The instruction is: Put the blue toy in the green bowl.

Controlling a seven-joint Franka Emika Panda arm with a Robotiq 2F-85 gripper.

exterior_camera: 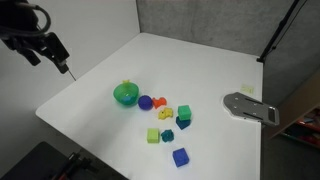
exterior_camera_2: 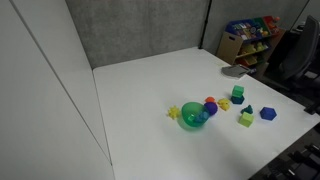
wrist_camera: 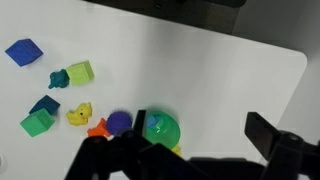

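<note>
The blue toy (wrist_camera: 58, 80) is a small dark teal animal figure lying against a yellow-green cube (wrist_camera: 80, 72). It shows in both exterior views (exterior_camera: 167, 135) (exterior_camera_2: 248, 109). The green bowl (exterior_camera: 125, 94) stands on the white table (exterior_camera: 200, 70) at one end of the toy cluster, and also shows in an exterior view (exterior_camera_2: 192, 117) and the wrist view (wrist_camera: 160, 128). My gripper (exterior_camera: 58, 58) hangs high, far from the toys and off the table's corner. In the wrist view its jaws (wrist_camera: 200, 128) are open and empty, with the bowl by one finger.
A purple ball (wrist_camera: 120, 122), an orange toy (wrist_camera: 97, 127) and a yellow toy (wrist_camera: 80, 114) lie beside the bowl. A green block (wrist_camera: 37, 122) touches a dark block (wrist_camera: 44, 104). A bright blue cube (wrist_camera: 22, 52) lies apart. A grey metal plate (exterior_camera: 250, 106) sits near a table edge.
</note>
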